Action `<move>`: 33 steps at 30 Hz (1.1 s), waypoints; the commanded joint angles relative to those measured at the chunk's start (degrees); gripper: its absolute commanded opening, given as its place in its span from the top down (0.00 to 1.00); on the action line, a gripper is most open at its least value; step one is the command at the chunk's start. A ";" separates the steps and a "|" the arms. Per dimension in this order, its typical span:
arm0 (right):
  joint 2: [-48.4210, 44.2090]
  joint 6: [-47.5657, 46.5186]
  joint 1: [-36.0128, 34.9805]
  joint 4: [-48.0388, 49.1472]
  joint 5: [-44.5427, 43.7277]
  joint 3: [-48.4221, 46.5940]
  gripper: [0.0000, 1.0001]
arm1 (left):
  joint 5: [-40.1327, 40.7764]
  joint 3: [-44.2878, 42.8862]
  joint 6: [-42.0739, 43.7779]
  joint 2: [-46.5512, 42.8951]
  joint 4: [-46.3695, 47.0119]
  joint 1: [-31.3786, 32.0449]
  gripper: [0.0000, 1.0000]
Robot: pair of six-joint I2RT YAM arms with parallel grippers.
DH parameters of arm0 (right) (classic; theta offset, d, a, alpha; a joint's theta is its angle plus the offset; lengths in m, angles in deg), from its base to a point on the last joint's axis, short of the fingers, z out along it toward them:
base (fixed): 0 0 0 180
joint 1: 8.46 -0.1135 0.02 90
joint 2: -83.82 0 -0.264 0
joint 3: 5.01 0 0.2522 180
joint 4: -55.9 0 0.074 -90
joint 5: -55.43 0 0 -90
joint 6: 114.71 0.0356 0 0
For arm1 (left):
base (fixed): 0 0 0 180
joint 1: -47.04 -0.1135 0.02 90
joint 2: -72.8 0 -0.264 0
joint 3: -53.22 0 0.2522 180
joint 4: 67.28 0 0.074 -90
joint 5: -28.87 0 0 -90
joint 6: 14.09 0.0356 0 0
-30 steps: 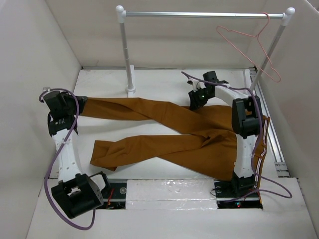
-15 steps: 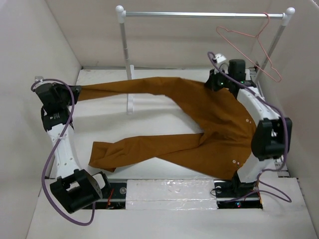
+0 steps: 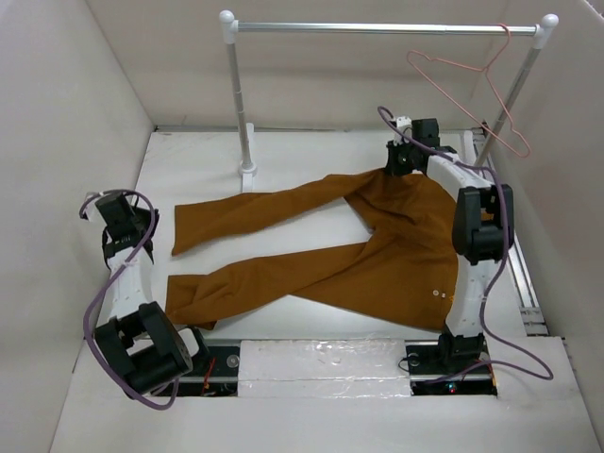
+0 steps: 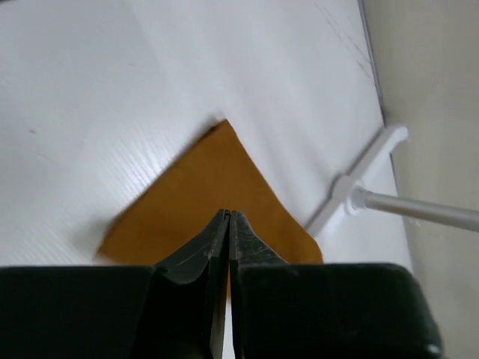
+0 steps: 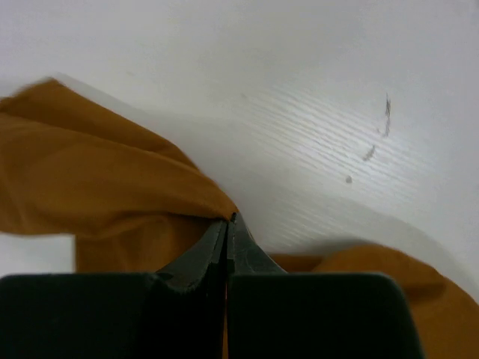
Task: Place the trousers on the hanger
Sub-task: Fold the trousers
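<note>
From above, the trousers [image 3: 396, 236] lie flat on the white surface [image 3: 302, 151], the waist toward the right edge and both legs reaching toward the left edge, the farther leg ending near the left gripper [image 3: 132, 219]. Two light buttons [image 3: 436, 293] show near the waist's near end. The left gripper sits by the left edge, just apart from the nearest leg end. The right gripper [image 3: 394, 165] is at the far right of the surface, at the far edge of the waist cloth, which rises to it in a small peak. The hanger [image 3: 491, 66] hangs by its hook from the right end of the rail [image 3: 377, 28], above the far right corner and well apart from the trousers. The rail's left post [image 3: 236, 94] stands on the far part of the surface, its foot just beyond the farther leg. In the left wrist view, the left gripper's [image 4: 228, 224] jaws are pressed together with nothing between them; a leg end of the trousers [image 4: 217, 187] lies on the surface beyond the tips, and the post's foot [image 4: 359, 191] shows further on. In the right wrist view, the right gripper's [image 5: 227, 228] jaws are closed on a gathered fold of the trousers [image 5: 97, 179], and cloth spreads to both sides of the tips over bare surface.
</note>
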 commanded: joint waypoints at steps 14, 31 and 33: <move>-5.90 -4.77 -11.16 -8.68 -14.72 -6.02 0.36 | 4.29 -2.09 11.48 3.99 -0.36 3.60 0.54; -17.02 -2.91 -16.90 -2.43 -15.76 23.18 0.42 | 3.49 -14.15 14.84 32.48 -10.24 10.11 0.19; -15.26 -3.09 -16.28 -2.08 -16.03 22.83 0.41 | 4.89 -15.02 14.31 34.67 -9.80 10.11 0.23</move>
